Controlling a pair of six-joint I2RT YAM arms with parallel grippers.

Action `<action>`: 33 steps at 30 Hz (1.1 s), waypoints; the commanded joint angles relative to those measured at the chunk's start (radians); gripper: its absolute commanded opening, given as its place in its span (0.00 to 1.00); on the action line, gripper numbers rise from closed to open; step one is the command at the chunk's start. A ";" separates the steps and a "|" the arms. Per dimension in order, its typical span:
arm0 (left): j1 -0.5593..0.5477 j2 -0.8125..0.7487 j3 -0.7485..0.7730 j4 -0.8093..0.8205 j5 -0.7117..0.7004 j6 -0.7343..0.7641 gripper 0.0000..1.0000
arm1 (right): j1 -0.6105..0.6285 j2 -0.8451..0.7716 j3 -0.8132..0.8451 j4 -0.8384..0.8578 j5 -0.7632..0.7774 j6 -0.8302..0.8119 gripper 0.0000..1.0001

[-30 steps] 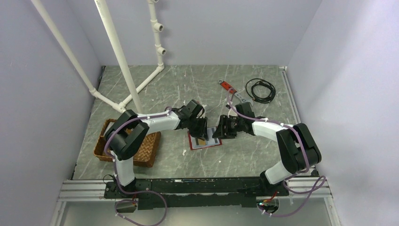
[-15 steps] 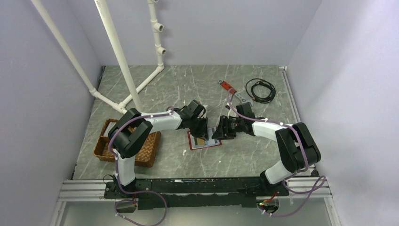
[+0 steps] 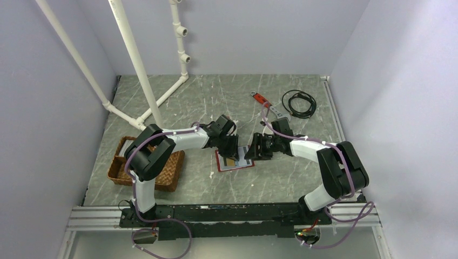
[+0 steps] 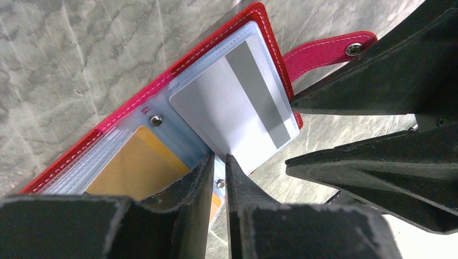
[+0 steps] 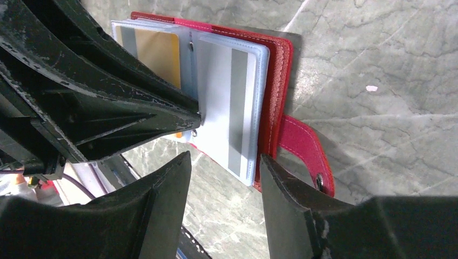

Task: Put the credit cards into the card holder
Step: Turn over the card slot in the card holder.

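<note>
Red card holder (image 3: 235, 162) lies open on the surface (image 3: 281, 178), with a gold card (image 4: 135, 167) in one sleeve and a pale striped card (image 4: 237, 108) in the other, within the holder's edge. The left tool (image 4: 219, 162) has its jaws nearly together at that card's inner corner, can't tell if it's actually pinching. The right tool (image 5: 225, 158) sits jaws apart, straddling the card's end.

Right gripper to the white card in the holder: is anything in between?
Nothing visible. The right gripper has its open jaws either side of the white card's near end, in the holder's clear sleeve. The left gripper sits at the card's inner edge by the spine, beside that path, not across it.
</note>
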 commanded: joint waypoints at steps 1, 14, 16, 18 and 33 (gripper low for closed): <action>-0.001 -0.004 -0.018 -0.022 -0.032 0.010 0.20 | -0.005 -0.018 -0.013 0.008 0.009 -0.014 0.52; -0.001 -0.005 -0.021 -0.022 -0.030 0.010 0.20 | -0.003 -0.105 0.004 -0.060 0.027 -0.040 0.50; 0.000 -0.003 -0.020 -0.022 -0.030 0.011 0.20 | -0.003 -0.096 0.001 -0.048 0.007 -0.036 0.48; 0.000 -0.003 -0.018 -0.024 -0.030 0.012 0.20 | -0.003 -0.079 -0.007 -0.031 -0.012 -0.030 0.47; -0.001 -0.008 -0.024 -0.021 -0.028 0.007 0.19 | 0.003 -0.001 -0.018 0.027 -0.054 -0.016 0.46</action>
